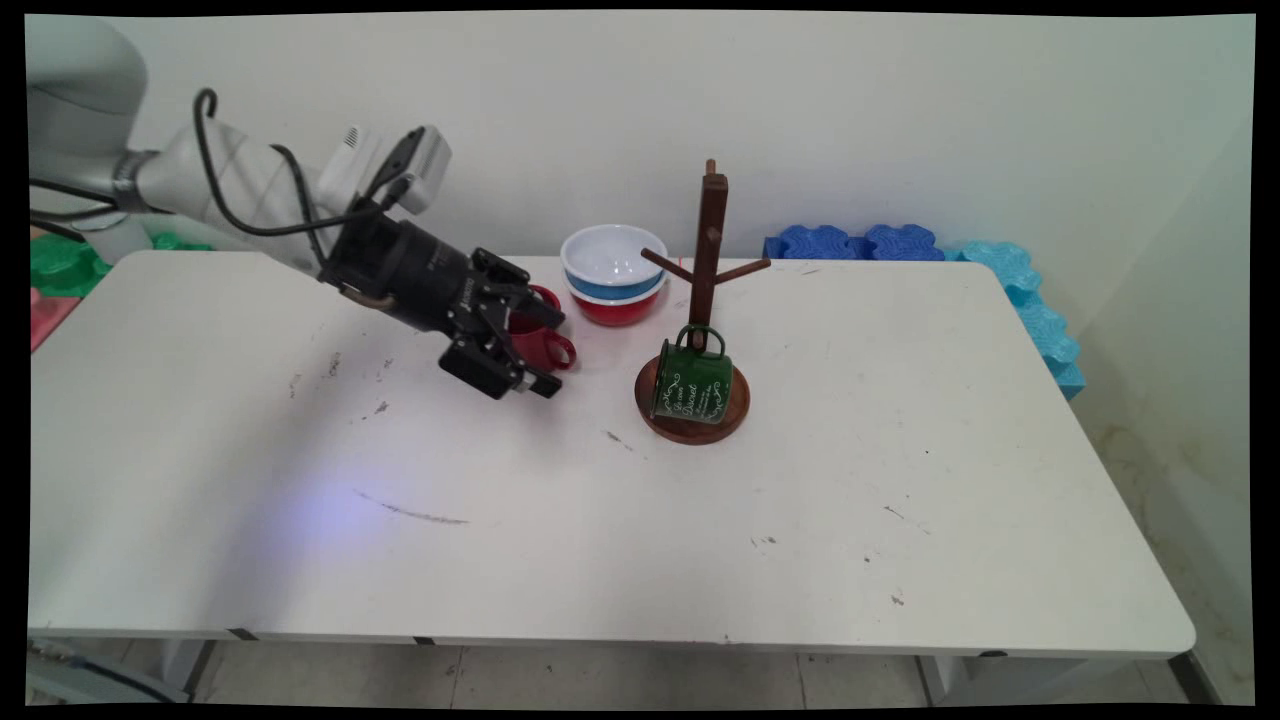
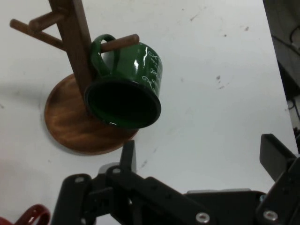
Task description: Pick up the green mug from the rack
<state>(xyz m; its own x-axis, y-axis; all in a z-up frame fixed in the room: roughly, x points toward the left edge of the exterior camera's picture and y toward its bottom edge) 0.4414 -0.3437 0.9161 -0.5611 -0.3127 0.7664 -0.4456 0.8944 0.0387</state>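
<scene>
My black gripper (image 1: 552, 352) hangs low over the table left of centre, open, with nothing between its fingers. A red mug (image 1: 528, 342) stands just behind it, partly hidden by the fingers; in the hand view only its handle (image 2: 33, 215) shows, at the bottom left and outside the fingers. To the right stands a dark wooden mug tree (image 1: 712, 240) on a round base (image 1: 700, 425). A green enamel mug (image 1: 692, 385) hangs by its handle from a low peg. The hand view has the gripper (image 2: 201, 159) pointing toward this green mug (image 2: 126, 89), its mouth facing the camera.
Two stacked bowls (image 1: 613, 270), white and blue on top of red, sit at the back between the red mug and the tree. Blue foam tiles (image 1: 1000, 270) line the table's far right edge, and green foam (image 1: 60, 265) lies at the far left.
</scene>
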